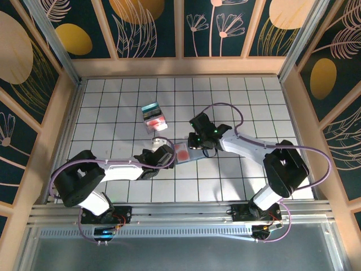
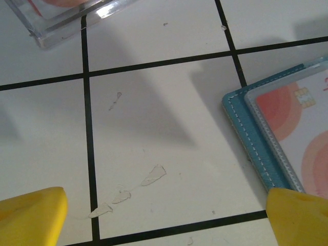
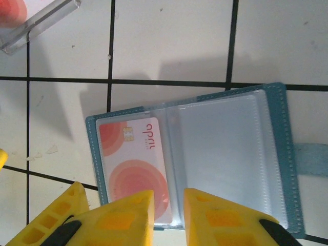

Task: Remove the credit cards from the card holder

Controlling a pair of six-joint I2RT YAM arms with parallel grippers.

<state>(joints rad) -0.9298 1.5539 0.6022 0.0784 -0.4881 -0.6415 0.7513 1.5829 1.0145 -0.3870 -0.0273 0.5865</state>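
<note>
The card holder (image 3: 230, 154) is laid open, a red-pink card (image 3: 134, 159) tucked in its left pocket. The right gripper (image 3: 169, 205) is held narrowly parted over its near edge, the left gripper (image 2: 166, 212) spread wide beside it; the card must be pinched out.

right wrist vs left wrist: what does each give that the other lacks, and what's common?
Right wrist: both halves of the open card holder, its empty clear pocket and its strap. Left wrist: flaked marks on a tile. Both: the pink credit card in the holder's pocket, and a corner of a clear plastic piece.
</note>
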